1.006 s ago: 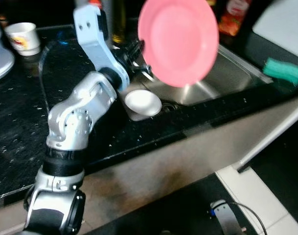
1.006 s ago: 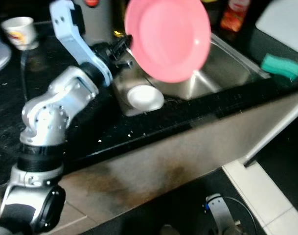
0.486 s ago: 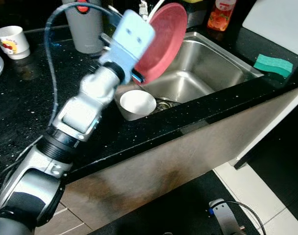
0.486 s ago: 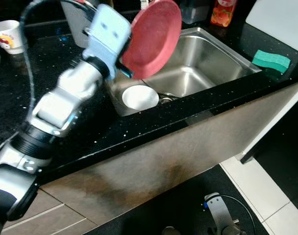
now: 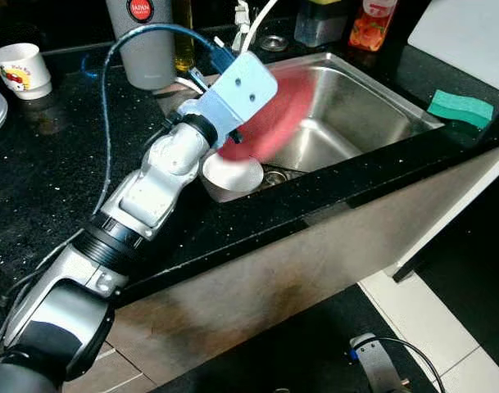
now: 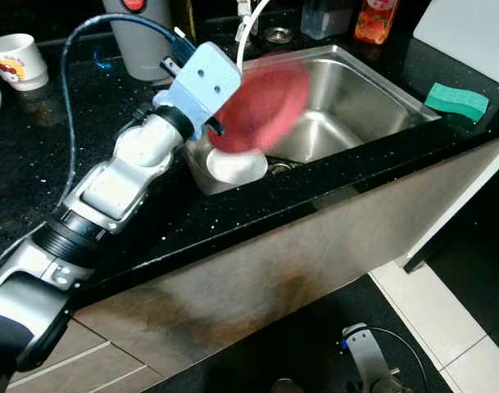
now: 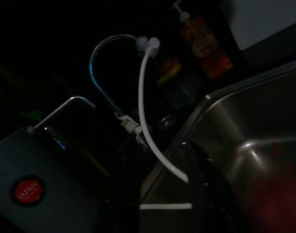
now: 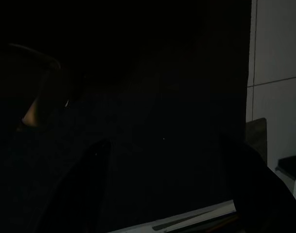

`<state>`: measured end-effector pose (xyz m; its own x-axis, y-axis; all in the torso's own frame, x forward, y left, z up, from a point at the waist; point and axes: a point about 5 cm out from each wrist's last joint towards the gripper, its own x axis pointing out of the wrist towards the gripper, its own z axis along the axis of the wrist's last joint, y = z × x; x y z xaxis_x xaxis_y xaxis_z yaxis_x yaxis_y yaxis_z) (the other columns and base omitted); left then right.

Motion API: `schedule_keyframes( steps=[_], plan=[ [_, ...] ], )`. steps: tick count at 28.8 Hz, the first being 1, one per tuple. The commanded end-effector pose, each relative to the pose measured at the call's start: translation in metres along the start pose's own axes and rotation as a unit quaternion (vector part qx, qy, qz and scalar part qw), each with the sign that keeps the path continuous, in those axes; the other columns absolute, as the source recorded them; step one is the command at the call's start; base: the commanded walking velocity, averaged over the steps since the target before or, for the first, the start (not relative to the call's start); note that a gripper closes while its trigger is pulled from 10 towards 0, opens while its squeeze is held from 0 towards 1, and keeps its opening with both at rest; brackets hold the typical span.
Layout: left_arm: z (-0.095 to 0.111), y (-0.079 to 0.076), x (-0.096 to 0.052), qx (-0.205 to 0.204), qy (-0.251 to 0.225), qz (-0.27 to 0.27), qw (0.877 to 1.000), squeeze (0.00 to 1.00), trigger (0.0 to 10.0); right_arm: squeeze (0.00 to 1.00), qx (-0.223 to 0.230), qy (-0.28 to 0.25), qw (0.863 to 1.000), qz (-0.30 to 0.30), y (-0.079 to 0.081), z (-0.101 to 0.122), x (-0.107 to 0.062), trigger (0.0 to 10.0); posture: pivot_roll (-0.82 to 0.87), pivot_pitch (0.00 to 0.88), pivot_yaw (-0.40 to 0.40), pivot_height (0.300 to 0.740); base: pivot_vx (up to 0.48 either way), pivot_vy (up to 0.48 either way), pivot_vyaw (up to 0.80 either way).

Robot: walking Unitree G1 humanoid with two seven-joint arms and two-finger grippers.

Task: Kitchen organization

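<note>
Left gripper has let go of the blurred pink plate, above the white bowl at the sink rim. Right gripper state: cannot tell.

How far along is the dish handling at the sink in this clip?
Nothing looks put away yet. The left gripper has let go of the pink plate, blurred with motion, over the sink, just above the white bowl. Left: the cup and green sponge sit on the counter.
</note>
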<state>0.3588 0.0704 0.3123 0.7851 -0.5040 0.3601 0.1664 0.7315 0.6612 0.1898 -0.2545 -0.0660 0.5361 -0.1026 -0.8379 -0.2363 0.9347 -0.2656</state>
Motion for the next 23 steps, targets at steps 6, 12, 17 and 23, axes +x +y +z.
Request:
schedule_keyframes(
  steps=[6,12,17,23],
  plan=[
    [-0.004,0.000,-0.002,-0.022,-0.004,0.009,1.000,1.00,10.0,0.00,0.001,0.009,1.000,0.006,0.003,-0.008,-0.001,10.0,-0.01,0.143,0.015,0.740,0.000,0.000,0.00],
    [0.002,-0.004,-0.003,-0.205,-0.022,0.005,0.979,0.96,10.0,0.00,0.000,0.008,1.000,0.007,0.003,-0.008,-0.001,10.0,-0.01,0.143,0.015,0.740,0.000,0.000,0.00],
    [0.014,-0.008,-0.005,-0.333,-0.060,-0.004,0.941,0.00,10.0,0.00,0.000,0.008,1.000,0.007,0.003,-0.008,-0.001,10.0,0.00,0.140,0.013,0.740,0.000,0.000,0.00],
    [0.018,-0.014,-0.008,-0.395,-0.070,-0.017,0.916,0.00,10.0,0.00,0.000,0.007,1.000,0.007,0.002,-0.007,-0.001,10.0,0.00,0.136,0.009,0.740,0.000,0.000,0.00]
  ],
)
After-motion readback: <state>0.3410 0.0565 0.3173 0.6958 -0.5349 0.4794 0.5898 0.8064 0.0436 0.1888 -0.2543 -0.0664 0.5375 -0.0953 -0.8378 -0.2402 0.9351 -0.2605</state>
